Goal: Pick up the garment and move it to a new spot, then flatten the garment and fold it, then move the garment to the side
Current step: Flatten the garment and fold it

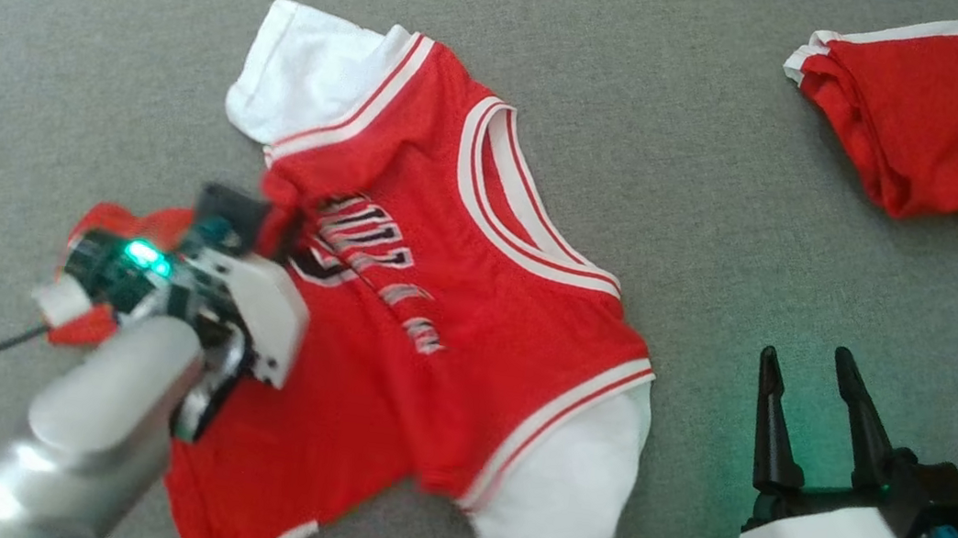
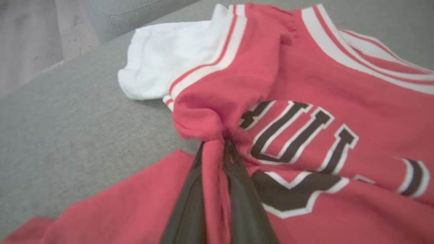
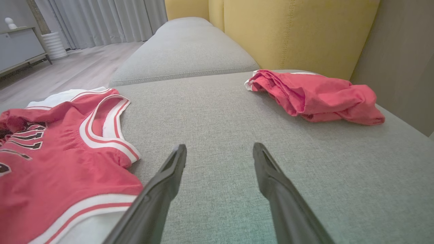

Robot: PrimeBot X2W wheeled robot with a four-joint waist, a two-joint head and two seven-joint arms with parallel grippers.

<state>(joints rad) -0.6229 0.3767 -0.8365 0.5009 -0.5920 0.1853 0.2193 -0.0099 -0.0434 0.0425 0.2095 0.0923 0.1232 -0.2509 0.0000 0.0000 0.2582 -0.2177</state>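
Observation:
The garment (image 1: 474,305) is a red jersey with white sleeves, white-striped trim and dark lettering, spread on the grey sofa cushion (image 1: 719,273). My left gripper (image 1: 267,227) sits at the jersey's left side, near the lettering. In the left wrist view its two dark fingers (image 2: 190,196) are shut on a pinched fold of the garment (image 2: 305,101). My right gripper (image 1: 808,368) stands open over bare cushion to the right of the jersey, with nothing between its fingers. The right wrist view has the garment (image 3: 51,156) at the left of the right gripper (image 3: 218,150).
Folded red shorts (image 1: 924,124) with white trim lie at the back right of the cushion, also seen as the shorts (image 3: 315,96) before a yellow backrest (image 3: 288,30). A second grey cushion (image 3: 186,51) and wooden floor (image 3: 67,71) lie beyond.

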